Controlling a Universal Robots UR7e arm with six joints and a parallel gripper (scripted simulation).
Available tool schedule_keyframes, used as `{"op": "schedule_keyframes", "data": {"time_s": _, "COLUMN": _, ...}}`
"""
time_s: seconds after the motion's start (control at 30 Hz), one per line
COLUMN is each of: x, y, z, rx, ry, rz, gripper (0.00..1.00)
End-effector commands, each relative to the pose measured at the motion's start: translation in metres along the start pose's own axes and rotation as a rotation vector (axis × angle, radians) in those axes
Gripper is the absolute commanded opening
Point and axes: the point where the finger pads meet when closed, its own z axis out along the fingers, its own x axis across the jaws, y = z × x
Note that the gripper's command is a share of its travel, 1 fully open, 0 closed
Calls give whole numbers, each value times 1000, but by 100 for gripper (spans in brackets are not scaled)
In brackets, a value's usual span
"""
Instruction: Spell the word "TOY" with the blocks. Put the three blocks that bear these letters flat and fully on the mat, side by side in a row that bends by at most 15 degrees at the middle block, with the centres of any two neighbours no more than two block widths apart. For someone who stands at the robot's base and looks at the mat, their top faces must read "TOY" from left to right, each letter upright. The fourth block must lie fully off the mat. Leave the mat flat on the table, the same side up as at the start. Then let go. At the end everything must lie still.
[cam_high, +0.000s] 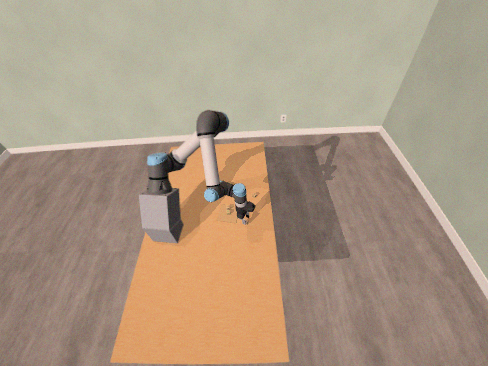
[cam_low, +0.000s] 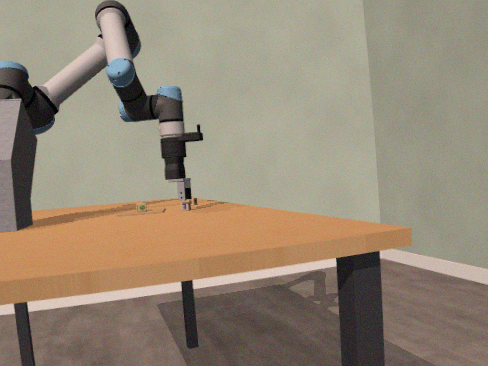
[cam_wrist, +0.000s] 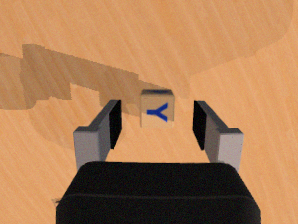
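The Y block (cam_wrist: 157, 107), pale wood with a blue letter on top, lies on the bare table top between my two open fingers without touching either. My gripper (cam_wrist: 157, 115) is open and empty, pointing straight down just above the table; it also shows in the exterior view (cam_low: 184, 192), right over the Y block (cam_low: 186, 205). In the top view the gripper (cam_high: 244, 218) hangs at the right edge of the tan mat (cam_high: 231, 212). A block with a green letter (cam_low: 142, 207) lies to the left. Another small block (cam_low: 195, 201) lies just behind the Y block.
The grey robot base (cam_high: 160, 216) stands at the table's left side. A small block (cam_high: 256, 194) lies on the table beyond the mat. The table's right edge (cam_high: 272, 210) is close to the gripper.
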Motion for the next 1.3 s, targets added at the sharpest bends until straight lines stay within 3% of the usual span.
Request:
{"op": "schedule_keyframes", "data": {"time_s": 0.0, "x": 0, "y": -1, "z": -1, "rx": 1, "ry": 0, "rz": 0, "gripper": 100}}
{"op": "schedule_keyframes", "data": {"time_s": 0.97, "x": 0, "y": -1, "z": 0, "rx": 1, "ry": 0, "rz": 0, "gripper": 100}}
{"op": "schedule_keyframes", "data": {"time_s": 1.27, "x": 0, "y": -1, "z": 10, "rx": 1, "ry": 0, "rz": 0, "gripper": 100}}
